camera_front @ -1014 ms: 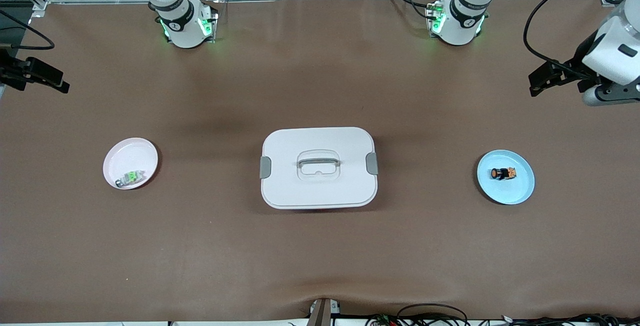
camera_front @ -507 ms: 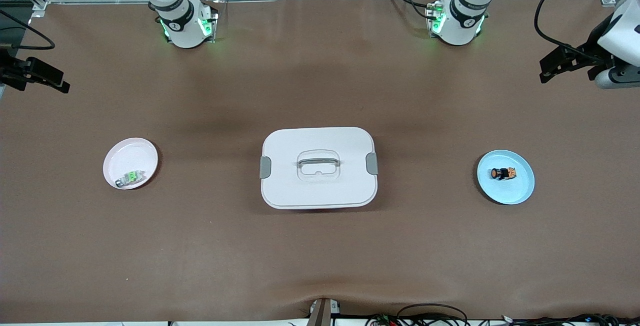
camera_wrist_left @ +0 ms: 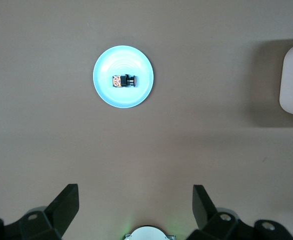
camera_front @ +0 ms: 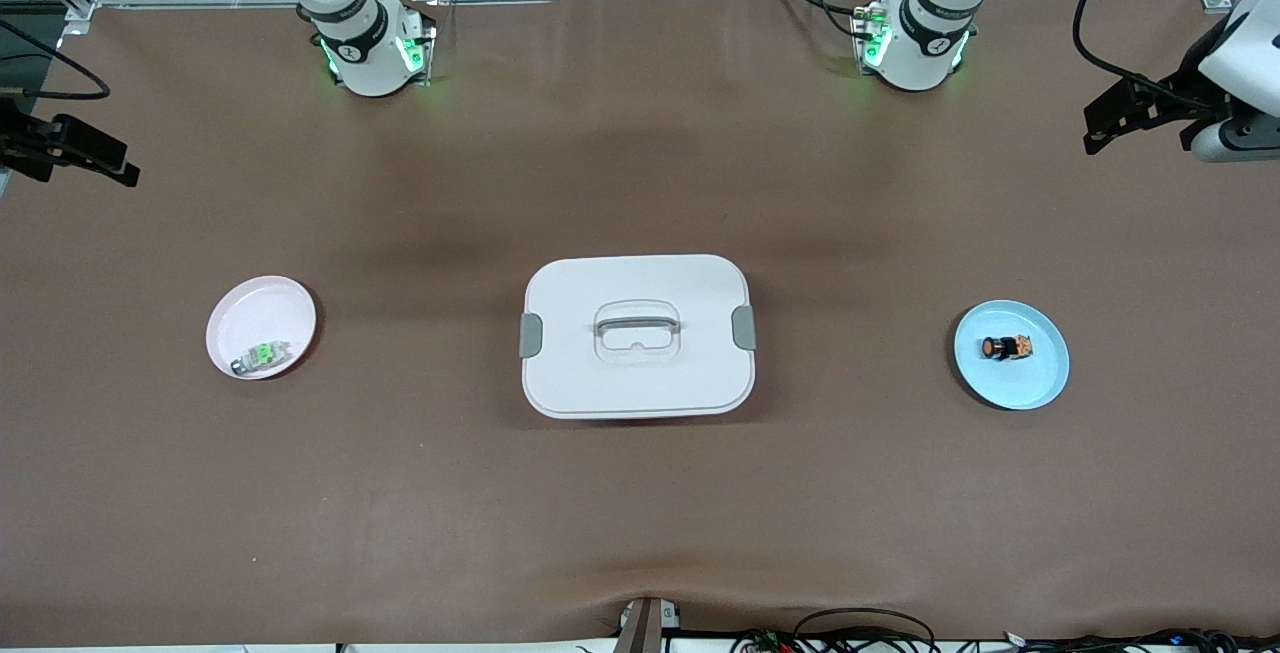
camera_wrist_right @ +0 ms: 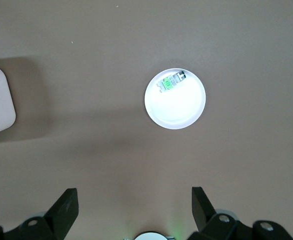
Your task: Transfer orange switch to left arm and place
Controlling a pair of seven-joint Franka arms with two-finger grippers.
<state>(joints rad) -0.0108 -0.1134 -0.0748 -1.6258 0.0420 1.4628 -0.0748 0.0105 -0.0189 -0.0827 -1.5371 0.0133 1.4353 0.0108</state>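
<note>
We judge the task barely begun: the orange switch (camera_front: 1005,347) lies on its side on the blue plate (camera_front: 1040,383), toward the left arm's end of the table from the box (camera_front: 637,335), and nothing has been lifted or handed over. The whole job is left: pick, pass between arms, and set-down clear of the box.

Our left gripper (camera_wrist_left: 135,206) hangs high over bare table near that plate, jaws spread wide and empty. Our right gripper (camera_wrist_right: 135,205) waits over the table's edge at the right arm's end, equally spread and empty.

The box is white, smooth, rounded-rectangular, with grey side clips and a grey handle. The switch is a stubby black cylinder with an orange cap. The plate looks glossy and shallow-rimmed; the table cover is matte brown.
</note>
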